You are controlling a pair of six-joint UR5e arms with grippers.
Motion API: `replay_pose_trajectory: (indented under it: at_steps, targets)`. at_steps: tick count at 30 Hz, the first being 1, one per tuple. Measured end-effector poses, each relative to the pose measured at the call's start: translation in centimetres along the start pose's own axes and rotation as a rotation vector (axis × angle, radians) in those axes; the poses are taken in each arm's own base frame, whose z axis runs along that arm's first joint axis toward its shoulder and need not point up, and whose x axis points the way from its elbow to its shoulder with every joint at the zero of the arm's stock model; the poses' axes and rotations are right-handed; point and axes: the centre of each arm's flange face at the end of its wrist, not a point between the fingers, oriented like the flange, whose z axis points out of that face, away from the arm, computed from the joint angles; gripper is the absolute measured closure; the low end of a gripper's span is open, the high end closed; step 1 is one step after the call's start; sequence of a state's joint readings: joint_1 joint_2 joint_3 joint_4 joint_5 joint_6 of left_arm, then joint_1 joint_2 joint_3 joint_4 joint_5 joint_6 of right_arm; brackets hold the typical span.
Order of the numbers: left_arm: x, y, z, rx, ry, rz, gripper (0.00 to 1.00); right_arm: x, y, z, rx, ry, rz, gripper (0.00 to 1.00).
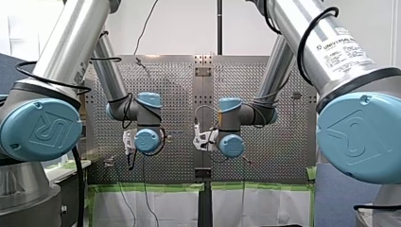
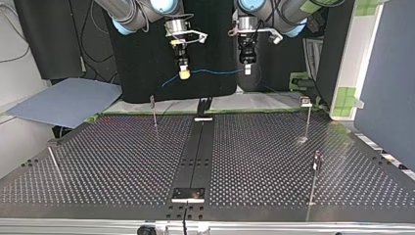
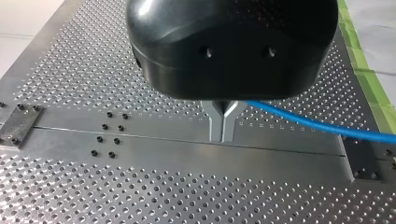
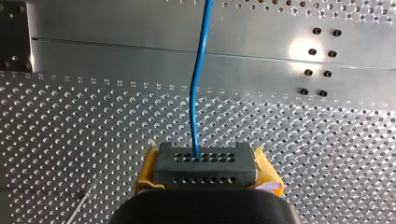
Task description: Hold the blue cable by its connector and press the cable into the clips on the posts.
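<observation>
The blue cable hangs stretched in the air between my two grippers, high above the far end of the table. My right gripper, with yellow pads, is shut on a grey perforated connector block. The cable runs out of that block, and a further stretch droops past it. My left gripper has its metal fingers pressed together, and the cable comes out at their base. Thin posts with clips stand on the table, well below both grippers.
A dark strip runs down the middle of the perforated table, with a metal bracket at its near end. Another thin post leans at the top view's left. A blue-grey board lies beyond the table's far left corner.
</observation>
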State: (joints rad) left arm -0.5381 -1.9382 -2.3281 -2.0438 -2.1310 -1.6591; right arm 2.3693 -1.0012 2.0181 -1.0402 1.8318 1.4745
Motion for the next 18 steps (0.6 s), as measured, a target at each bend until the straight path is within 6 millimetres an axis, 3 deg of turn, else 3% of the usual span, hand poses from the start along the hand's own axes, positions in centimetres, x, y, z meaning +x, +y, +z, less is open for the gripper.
replay_pose_trajectory:
  at_steps: [18]
  targets:
    - [0.75,0.03,-0.64,0.01,0.013,0.011,1.0,-0.6,-0.37,-0.45,0.002,-0.02,0.004,1.0]
